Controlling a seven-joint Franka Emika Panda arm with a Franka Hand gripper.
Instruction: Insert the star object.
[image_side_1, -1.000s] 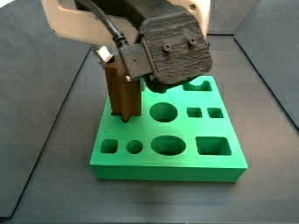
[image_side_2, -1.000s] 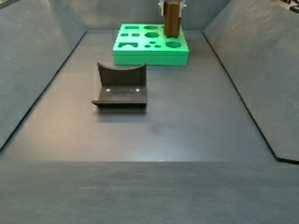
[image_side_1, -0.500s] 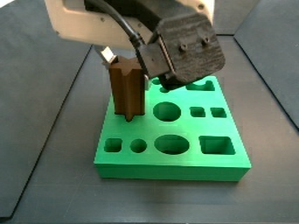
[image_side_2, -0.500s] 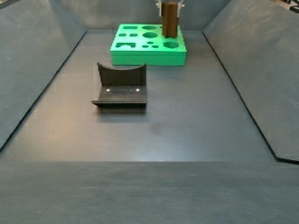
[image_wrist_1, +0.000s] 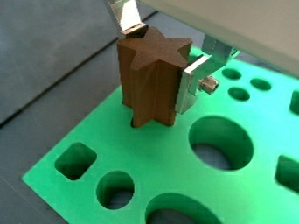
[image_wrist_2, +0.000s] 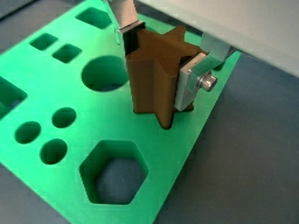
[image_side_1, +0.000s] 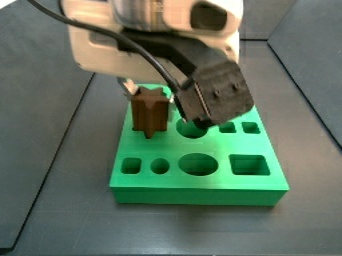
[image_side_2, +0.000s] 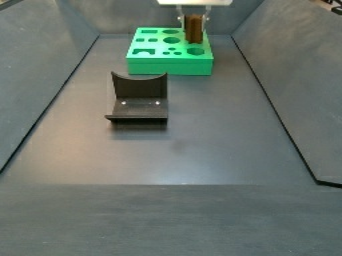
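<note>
The end effector (image_wrist_1: 163, 54) grips the star peg (image_wrist_1: 152, 80) by its top between both fingers, long axis upright, its lower end sunk partway into the green board (image_wrist_1: 233, 188) near one edge, so remaining travel looks straight down.

My gripper (image_wrist_1: 160, 45) above the green board: flat silver fingers (image_wrist_2: 193, 72) (a round-headed screw on one), white housing, a rough black block and black cables in a side view.
</note>
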